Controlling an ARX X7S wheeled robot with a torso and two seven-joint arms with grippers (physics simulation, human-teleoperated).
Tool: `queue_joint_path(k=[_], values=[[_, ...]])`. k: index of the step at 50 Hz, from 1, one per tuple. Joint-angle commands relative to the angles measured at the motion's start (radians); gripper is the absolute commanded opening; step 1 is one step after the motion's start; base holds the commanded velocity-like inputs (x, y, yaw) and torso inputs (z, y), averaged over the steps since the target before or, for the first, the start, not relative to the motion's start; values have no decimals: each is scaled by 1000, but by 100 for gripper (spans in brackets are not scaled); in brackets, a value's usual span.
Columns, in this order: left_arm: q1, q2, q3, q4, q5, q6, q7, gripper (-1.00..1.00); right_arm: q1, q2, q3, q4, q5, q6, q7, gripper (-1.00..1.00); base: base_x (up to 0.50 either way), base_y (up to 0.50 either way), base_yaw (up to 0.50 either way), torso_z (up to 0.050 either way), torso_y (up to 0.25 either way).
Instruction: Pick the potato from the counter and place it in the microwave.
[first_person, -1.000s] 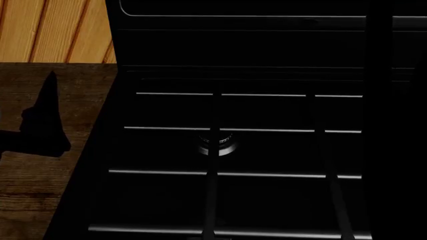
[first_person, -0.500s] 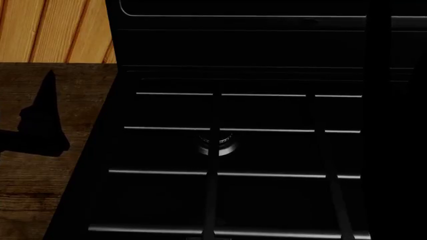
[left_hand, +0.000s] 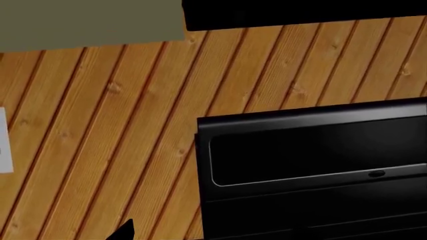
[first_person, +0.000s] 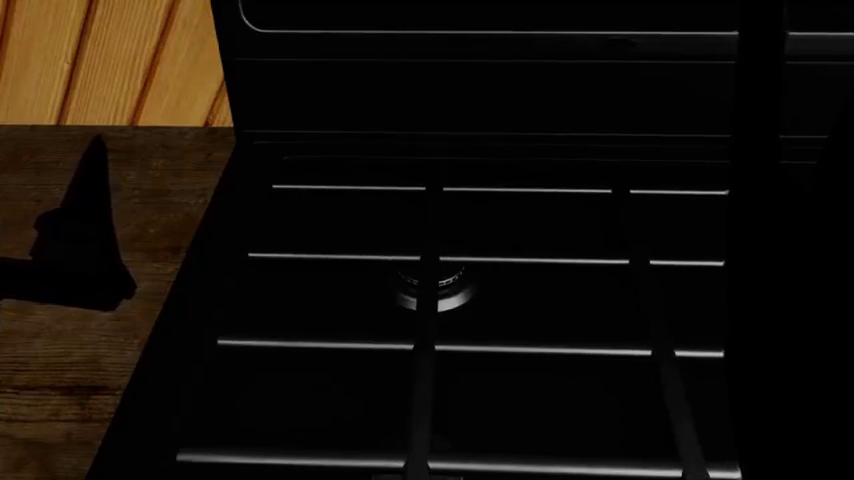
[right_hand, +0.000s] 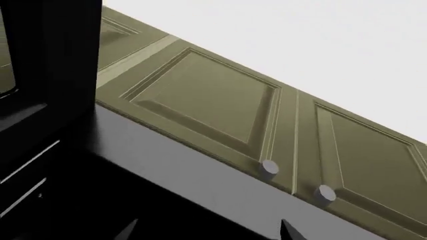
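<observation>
Potato in no view; direction and long axis unknown. Left pincer (first_person: 80, 235) dark silhouette over table (first_person: 80, 380) beside gas stove (first_person: 467, 300); grip state untellable. Right pincer (right_hand: 207, 230) tips parted, empty.

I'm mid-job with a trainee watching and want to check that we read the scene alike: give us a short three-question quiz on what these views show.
1. True or false: the oval yellowish-tan potato is visible in at least one view.
2. In the head view, what lies directly left of the black gas stove top? A) dark brown wood-grain counter B) steel sink C) round white plate
3. Fill in: in the right wrist view, the olive-green panelled cabinet doors carry two round grey ____.
Key: 1 false; 2 A; 3 knobs.
</observation>
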Motion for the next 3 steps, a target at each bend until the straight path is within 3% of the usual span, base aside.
queue_joint_path(k=[1,3], values=[[-4,21,-24,7,10,-10,20,100,0,-18,34,-63,3,5,-34,100,0,0,0,0,0],[-5,21,-24,5,11,-8,20,100,0,-18,40,-73,1,7,-36,100,0,0,0,0,0]])
